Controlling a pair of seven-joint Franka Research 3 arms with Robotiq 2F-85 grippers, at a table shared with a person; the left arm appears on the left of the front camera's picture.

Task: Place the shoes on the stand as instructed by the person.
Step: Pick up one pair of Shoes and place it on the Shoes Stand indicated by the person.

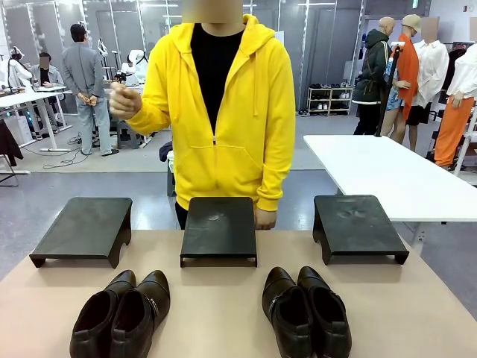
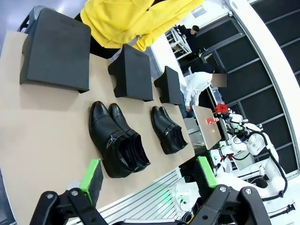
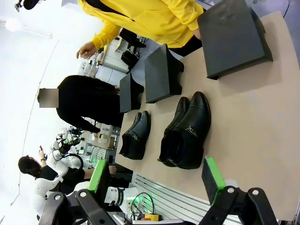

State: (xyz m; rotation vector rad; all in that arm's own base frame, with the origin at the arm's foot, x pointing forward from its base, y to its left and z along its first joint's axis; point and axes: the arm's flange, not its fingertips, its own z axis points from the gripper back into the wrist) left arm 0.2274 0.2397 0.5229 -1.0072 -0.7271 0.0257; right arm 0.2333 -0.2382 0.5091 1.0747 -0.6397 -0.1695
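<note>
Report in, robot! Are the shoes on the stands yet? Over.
Left claw, right claw open, empty. Two pairs of black shoes on table, in front of stands, none placed. Person's hand rests by middle stand. Over.

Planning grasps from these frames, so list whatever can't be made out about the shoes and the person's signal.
- Front view: heels of both black pairs, cut off by the bottom edge.
- Front view: the person's raised hand is a small closed fist; what it signals is unclear.
</note>
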